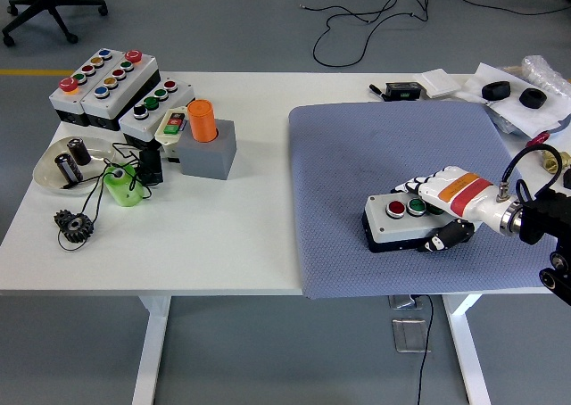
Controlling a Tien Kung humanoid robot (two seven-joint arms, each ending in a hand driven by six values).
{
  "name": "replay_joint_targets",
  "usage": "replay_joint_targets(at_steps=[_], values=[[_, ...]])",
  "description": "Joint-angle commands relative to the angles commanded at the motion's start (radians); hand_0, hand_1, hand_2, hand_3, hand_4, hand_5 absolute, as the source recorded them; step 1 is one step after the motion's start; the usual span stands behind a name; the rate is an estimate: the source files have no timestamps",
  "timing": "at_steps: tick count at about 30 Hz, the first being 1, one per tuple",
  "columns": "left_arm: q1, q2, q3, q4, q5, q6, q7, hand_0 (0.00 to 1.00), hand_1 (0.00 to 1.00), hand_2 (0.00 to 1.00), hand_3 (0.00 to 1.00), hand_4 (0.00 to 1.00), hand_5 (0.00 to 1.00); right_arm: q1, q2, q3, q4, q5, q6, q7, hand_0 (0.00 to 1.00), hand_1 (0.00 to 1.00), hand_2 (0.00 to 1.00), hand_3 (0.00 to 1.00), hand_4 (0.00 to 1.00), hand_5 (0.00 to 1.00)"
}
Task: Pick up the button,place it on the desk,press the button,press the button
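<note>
Head view shows the right hand (439,210) wrapped around the button box (399,223), its white fingers over the far side and the dark thumb at the near right corner, so it is grasping the box. The box, a pale unit with one red and two green push buttons on top, one partly under the hand, sits on the blue-grey mat (393,146) toward the near right part of the table (223,235). Whether its base rests fully on the mat or is held just off it cannot be told from here.

By the look of things, the pick-up is done and the placing is in hand or just finishing; the hand has not let go. Both presses are left to do, since no finger is on any button.

The left arm is out of sight. At the far left of the table lie other control boxes (107,84), an orange cylinder (202,119) on a grey block, a white dish (64,166) and a small gear (73,224), all well apart from the work.
</note>
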Motion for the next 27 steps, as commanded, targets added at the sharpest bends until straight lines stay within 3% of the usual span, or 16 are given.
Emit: replay_joint_targets(at_steps=[9, 18, 23, 27], values=[[-0.009, 0.002, -0.014, -0.001, 0.009, 0.003, -0.001, 0.601, 0.519, 0.482, 0.469, 0.281, 0.976, -0.019, -0.036, 0.041, 0.063, 0.046, 0.051, -0.036, 0.921, 0.878, 0.994, 0.998, 0.980, 0.019], [-0.012, 0.003, -0.018, 0.000, 0.012, 0.005, -0.001, 0.600, 0.521, 0.482, 0.469, 0.280, 0.975, -0.033, -0.079, 0.089, 0.198, 0.098, 0.070, -0.046, 0.927, 0.882, 0.997, 0.998, 0.988, 0.038], [-0.013, 0.003, -0.017, 0.000, 0.012, 0.006, -0.001, 0.600, 0.517, 0.481, 0.469, 0.279, 0.975, -0.031, -0.075, 0.063, 0.259, 0.095, 0.067, -0.052, 0.930, 0.882, 0.997, 0.998, 0.992, 0.053], [-0.014, 0.003, -0.017, 0.001, 0.011, 0.006, -0.001, 0.600, 0.517, 0.481, 0.469, 0.279, 0.975, -0.029, -0.058, 0.043, 0.266, 0.092, 0.078, -0.059, 0.930, 0.882, 0.997, 0.998, 0.992, 0.053]])
